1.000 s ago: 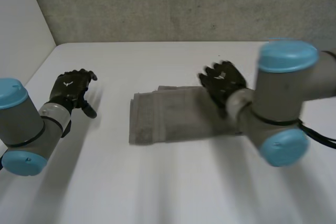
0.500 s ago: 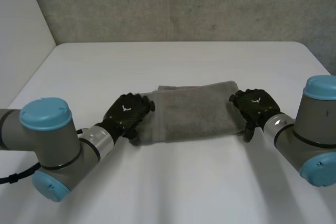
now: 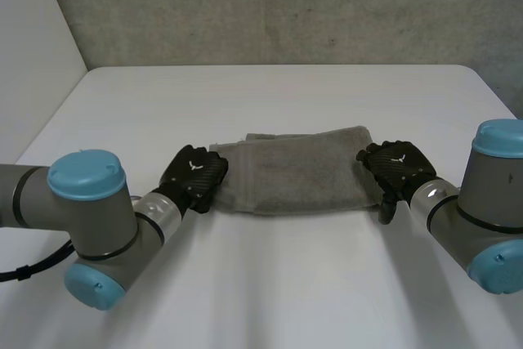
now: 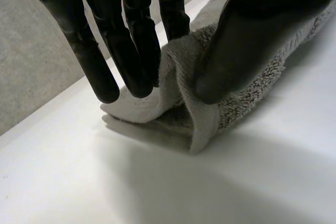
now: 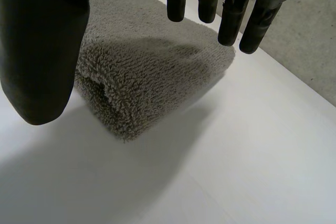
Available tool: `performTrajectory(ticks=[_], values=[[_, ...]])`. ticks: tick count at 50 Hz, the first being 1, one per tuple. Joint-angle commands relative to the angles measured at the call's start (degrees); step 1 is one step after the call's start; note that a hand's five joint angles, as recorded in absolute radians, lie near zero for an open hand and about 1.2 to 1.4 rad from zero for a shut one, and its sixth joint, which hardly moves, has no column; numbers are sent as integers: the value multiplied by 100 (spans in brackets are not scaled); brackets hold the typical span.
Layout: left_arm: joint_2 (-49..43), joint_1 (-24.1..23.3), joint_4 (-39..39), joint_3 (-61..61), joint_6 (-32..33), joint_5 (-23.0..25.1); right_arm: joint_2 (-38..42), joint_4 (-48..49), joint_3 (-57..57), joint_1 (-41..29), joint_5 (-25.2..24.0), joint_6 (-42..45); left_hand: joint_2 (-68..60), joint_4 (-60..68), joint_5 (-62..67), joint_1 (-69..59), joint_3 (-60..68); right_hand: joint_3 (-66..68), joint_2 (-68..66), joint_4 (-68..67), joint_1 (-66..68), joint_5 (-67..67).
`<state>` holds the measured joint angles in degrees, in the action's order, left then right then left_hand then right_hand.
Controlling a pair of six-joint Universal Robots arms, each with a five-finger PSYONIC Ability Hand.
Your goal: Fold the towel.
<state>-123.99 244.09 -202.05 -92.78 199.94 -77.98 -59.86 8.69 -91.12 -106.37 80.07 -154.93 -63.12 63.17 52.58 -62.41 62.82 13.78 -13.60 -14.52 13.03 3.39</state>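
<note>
Left hand pinches towel at its left end betw. thumb and fingers; right hand hovers spread at towel's right end, no grip yet. Towel lies mid table, folded. Step: grasping ends; next, right hand prob. must close.

Left hand — newly at towel end

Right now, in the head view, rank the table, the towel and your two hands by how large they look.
Largest to smallest:
1. the table, by far
2. the towel, lying between the hands
3. the left hand and the right hand look about alike, one at each end of the towel, so I won't rank them.
</note>
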Motion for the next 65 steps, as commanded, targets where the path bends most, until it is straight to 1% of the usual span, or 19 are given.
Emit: performTrajectory(ticks=[1, 2, 6, 8, 11, 13, 14, 16, 18, 22, 24, 25, 27, 29, 37, 56, 61, 64, 65], values=[[-11, -133, -36, 277, 1, 2, 0, 1, 6, -7, 9, 16, -1281, 1276, 1334, -1351, 1311, -378, 360, 452, -303, -339], [-37, -168, -36, 461, 1, 2, 0, -7, 15, -7, 18, 16, -1684, 1679, 1737, -1755, 1714, -378, 360, 452, -303, -339], [-222, -292, 34, 1043, 18, 28, 0, -8, 33, 2, 35, 7, -1688, 1683, 1742, -1759, 1718, -378, 360, 452, -303, -339], [-467, -519, 243, 1943, 88, 54, 0, -8, 59, 2, 79, -28, -1688, 1683, 1742, -1759, 1718, -378, 360, 452, -303, -339], [-583, -652, 465, 2537, 203, 55, -26, -8, 59, 2, 88, -37, -1688, 1683, 1742, -1759, 1718, -378, 360, 452, -303, -339], [-810, -1002, 850, 3936, 456, 72, -78, -7, 59, 2, 184, -55, -1688, 1683, 1742, -1759, 1718, -378, 360, 452, -303, -339], [-811, -1004, 851, 3943, 458, 72, -79, -8, 59, 2, 185, -55, -1688, 1683, 1742, -1759, 1718, -378, 360, 452, -303, -339], [-855, -1467, 1018, 5002, 511, 99, -149, 1, 42, 46, 334, -90, -1688, 1683, 1742, -1759, 1718, -378, 360, 452, -303, -339], [-820, -1591, 1027, 5146, 441, 107, -158, 1, 50, 116, 386, -125, -1688, 1683, 1742, -1759, 1718, -378, 360, 452, -303, -339], [-574, -1610, 922, 4506, 256, 134, -175, -8, 94, 231, 396, -187, -1688, 1683, 1742, -1759, 1718, -378, 360, 452, -303, -339], [-442, -1130, 433, 3264, 203, 177, -167, -8, 129, 248, 387, -187, -1688, 1683, 1742, -1759, 1718, -378, 360, 452, -303, -339], [-442, -1127, 429, 3258, 203, 178, -167, -8, 129, 248, 387, -187, -1688, 1683, 1742, -1759, 1718, -378, 360, 452, -303, -339], [-451, -575, -253, 2156, 212, 265, -149, -8, 165, 240, 369, -187, -1688, 1683, 1742, -1759, 1718, -378, 360, 452, -303, -339], [-451, -382, -508, 1724, 212, 283, -140, -8, 173, 231, 369, -187, -1688, 1683, 1742, -1759, 1718, -378, 360, 452, -303, -339], [-792, -230, -1117, 797, 229, 274, -132, -16, 165, 161, 361, -187, -1688, 1683, 1742, -1759, 1718, -378, 360, 452, -303, -339], [-952, -265, -1100, 1017, 299, 248, -167, 1, 50, 134, 369, -187, -1688, 1683, 1742, -1759, 1718, -378, 360, 452, -303, -339], [-934, -424, -599, 2045, 291, 204, -167, 1, 103, 152, 422, -213, -1688, 1683, 1742, -1759, 1718, -378, 360, 452, -303, -339], [-1030, -1229, 549, 3910, 264, 169, -210, 1, 103, 213, 440, -335, -1688, 1683, 1742, -1759, 1718, -378, 360, 452, -303, -339], [-1031, -1232, 552, 3917, 264, 169, -211, 1, 103, 213, 440, -336, -1688, 1683, 1742, -1759, 1718, -378, 360, 452, -303, -339]])
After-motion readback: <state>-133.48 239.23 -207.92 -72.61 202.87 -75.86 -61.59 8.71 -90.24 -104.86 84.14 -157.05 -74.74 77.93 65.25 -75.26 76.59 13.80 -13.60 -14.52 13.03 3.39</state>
